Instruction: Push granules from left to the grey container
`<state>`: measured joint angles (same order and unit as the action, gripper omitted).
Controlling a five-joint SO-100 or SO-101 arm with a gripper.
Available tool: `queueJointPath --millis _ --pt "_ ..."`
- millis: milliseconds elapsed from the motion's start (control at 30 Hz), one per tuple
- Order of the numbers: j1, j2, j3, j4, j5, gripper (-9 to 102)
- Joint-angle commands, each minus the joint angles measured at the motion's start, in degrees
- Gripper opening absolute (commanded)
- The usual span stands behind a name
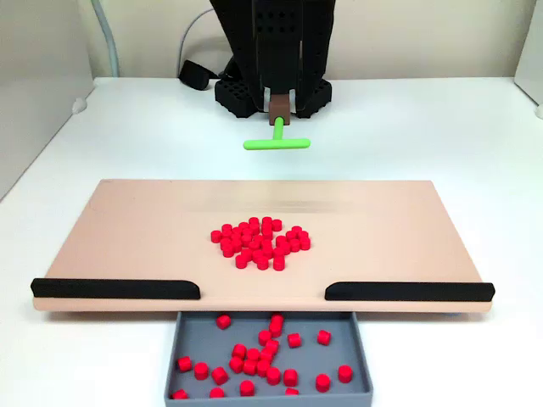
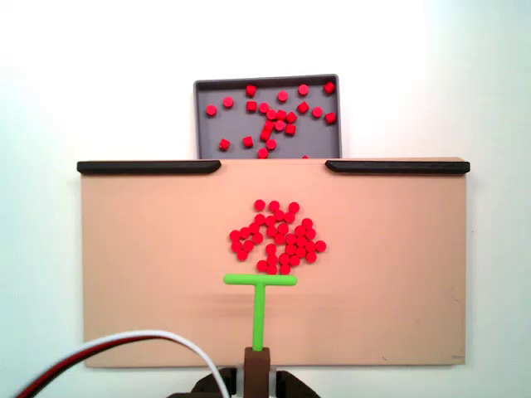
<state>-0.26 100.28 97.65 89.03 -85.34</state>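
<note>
Nearest the front camera, the grey container [image 1: 362,352] sits against the near edge of the tan board [image 1: 127,237], below the gap between two black strips [image 1: 114,288]. A scatter of red granules [image 1: 254,360] already lies inside it; the view from above shows the same loose pellets [image 2: 270,112] spread over the tray floor [image 2: 211,141]. Further back, at the middle of the board, a tight cluster of granules [image 1: 260,243] rests in a rough patch. Behind that cluster the green T-shaped pusher [image 1: 277,142] hangs with its crossbar facing the pile; from above, the bar [image 2: 260,280] lies just beside the nearest pellets [image 2: 278,236]. Farthest back, the gripper [image 1: 279,108] grasps the pusher's brown handle [image 2: 256,365], under the black arm [image 1: 271,42]. Red and white cables [image 2: 124,344] curve beside it.
</note>
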Motion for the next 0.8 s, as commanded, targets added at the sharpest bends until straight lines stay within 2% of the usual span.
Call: queueJointPath --millis 0,467,767 --pt "0.44 0.26 -1.05 -0.26 0.00 0" --pt "0.62 -0.09 -1.14 -0.26 -0.53 0" --pt "1.05 -0.62 -1.14 -0.26 -4.66 0"
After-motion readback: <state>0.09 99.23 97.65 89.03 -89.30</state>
